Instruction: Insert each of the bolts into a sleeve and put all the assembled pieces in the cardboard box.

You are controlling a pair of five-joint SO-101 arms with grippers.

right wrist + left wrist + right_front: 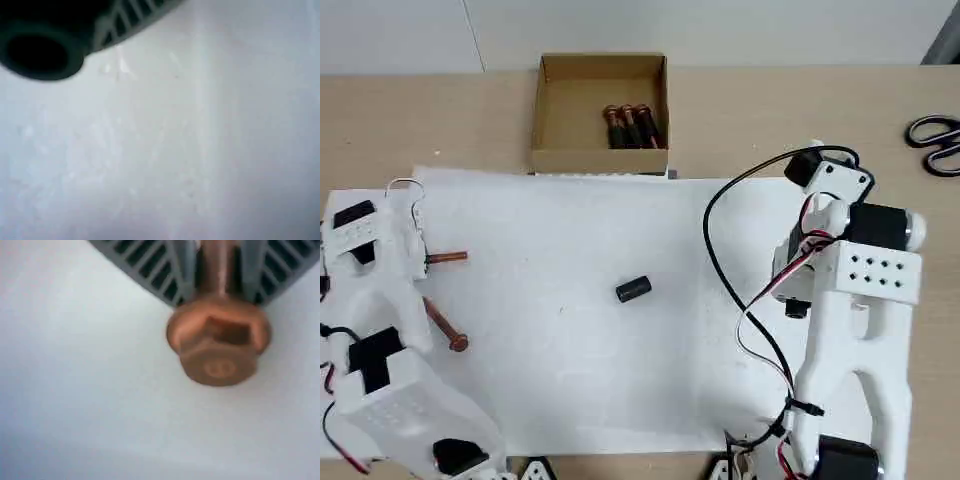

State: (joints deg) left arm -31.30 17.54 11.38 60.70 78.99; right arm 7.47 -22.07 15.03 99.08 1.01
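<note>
My left gripper [423, 261] is shut on a copper bolt [218, 342] at the left side of the white mat. The bolt's hex head faces the wrist camera between the grey ribbed fingers [145, 265], and its shank [450, 258] sticks out to the right. A second copper bolt [445, 327] lies loose on the mat just in front of it. My right gripper [797, 303] is at the mat's right side, shut on a black sleeve [40, 50] beside a ribbed finger [131, 19]. Another black sleeve [633, 290] lies loose mid-mat. The cardboard box [552, 110] holds three assembled pieces [631, 126].
The box stands just beyond the mat's far edge. Scissors [935, 143] lie on the wooden table at the far right. A black cable [720, 270] loops from the right arm over the mat. Bare mat [570, 370] spreads between the two arms.
</note>
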